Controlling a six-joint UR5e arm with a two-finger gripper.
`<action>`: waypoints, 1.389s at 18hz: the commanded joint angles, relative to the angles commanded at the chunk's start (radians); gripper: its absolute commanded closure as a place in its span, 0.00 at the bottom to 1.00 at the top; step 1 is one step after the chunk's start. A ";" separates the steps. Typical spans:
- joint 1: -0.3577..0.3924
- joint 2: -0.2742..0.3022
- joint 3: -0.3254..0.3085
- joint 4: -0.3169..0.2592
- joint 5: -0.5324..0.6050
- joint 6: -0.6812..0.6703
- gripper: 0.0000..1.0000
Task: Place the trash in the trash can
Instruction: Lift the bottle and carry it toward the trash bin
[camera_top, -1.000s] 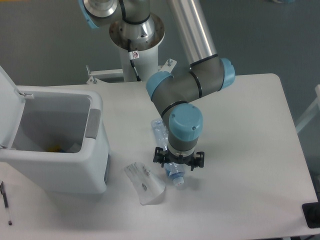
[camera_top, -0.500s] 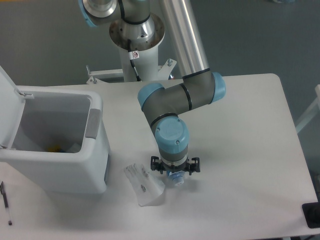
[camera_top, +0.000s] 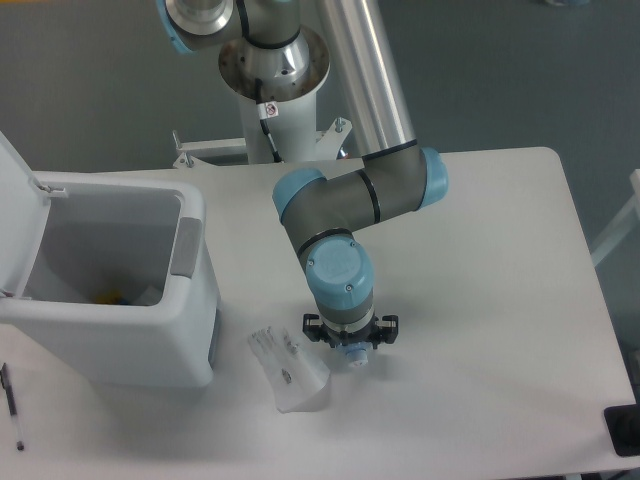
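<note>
Gripper (camera_top: 351, 350) dropped over bottle (camera_top: 353, 359), cup (camera_top: 290, 368) adj.

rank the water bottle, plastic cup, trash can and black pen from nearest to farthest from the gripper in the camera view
1. Water bottle: directly under the gripper, only its blue cap end showing.
2. Plastic cup: just left of it on the table.
3. Trash can: farther left, lid open.
4. Black pen: at the far left edge.

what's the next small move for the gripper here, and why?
Probably close on the water bottle, then lift. The gripper sits right over it, wrist hiding most of it and the jaws. The cup lies beside it, and the trash can stands open.
</note>
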 joint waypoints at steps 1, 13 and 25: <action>0.000 0.002 0.002 0.000 0.000 -0.002 0.42; 0.066 0.061 0.023 0.000 -0.087 0.035 0.58; 0.155 0.187 0.063 0.000 -0.394 0.061 0.61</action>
